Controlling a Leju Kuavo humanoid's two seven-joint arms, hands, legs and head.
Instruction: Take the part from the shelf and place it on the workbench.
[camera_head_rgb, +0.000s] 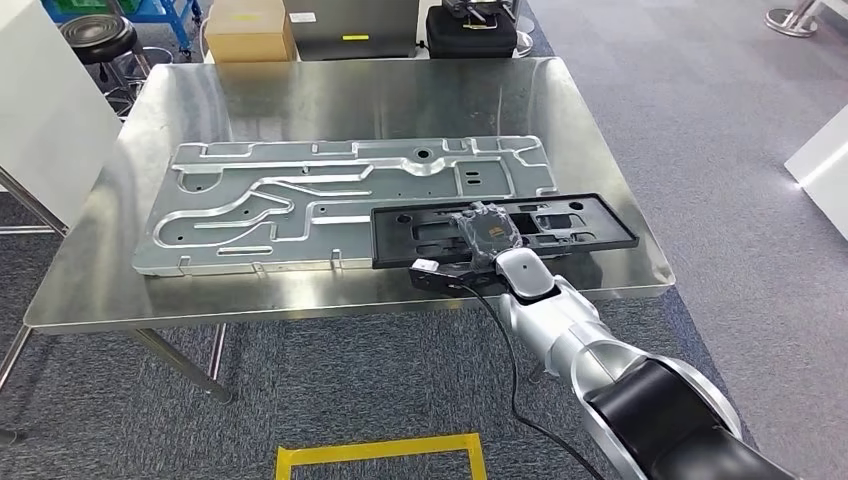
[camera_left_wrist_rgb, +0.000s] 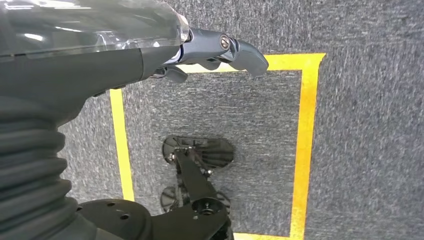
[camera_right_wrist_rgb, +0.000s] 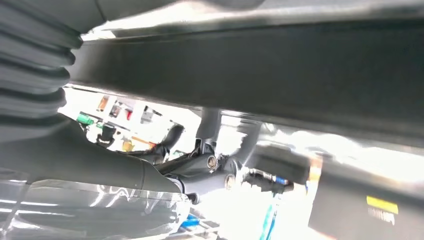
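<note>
- On the worktop (camera_head_rgb: 330, 90), a shiny steel sheet on thin legs, lies a big grey stamped metal panel (camera_head_rgb: 300, 200); it stretches from near the left edge most of the way across, its long axis running along the worktop's near edge.
- Over that panel's near right corner lies the black part (camera_head_rgb: 590, 225), a flat frame with cut-outs. Its long axis also runs left to right, parallel with the near edge, and its left end overlaps the panel.
- The right robot hand (camera_head_rgb: 487, 232) reaches over the near edge and lies on top of the part's left half. In the head view I cannot tell whether it is gripping the part, which lies over the grey panel.
- The part therefore lies directly under the right robot hand and runs off to that hand's right. My judgement is that the placing is nearly done, and the coming move calls for drawing back toward the near edge.
- The left robot hand (camera_left_wrist_rgb: 220, 50) hangs above the carpet floor (camera_left_wrist_rgb: 360, 150) inside a yellow tape rectangle (camera_left_wrist_rgb: 307, 150). Its fingers are loosely bent and hold nothing, and it is much farther from the part.
</note>
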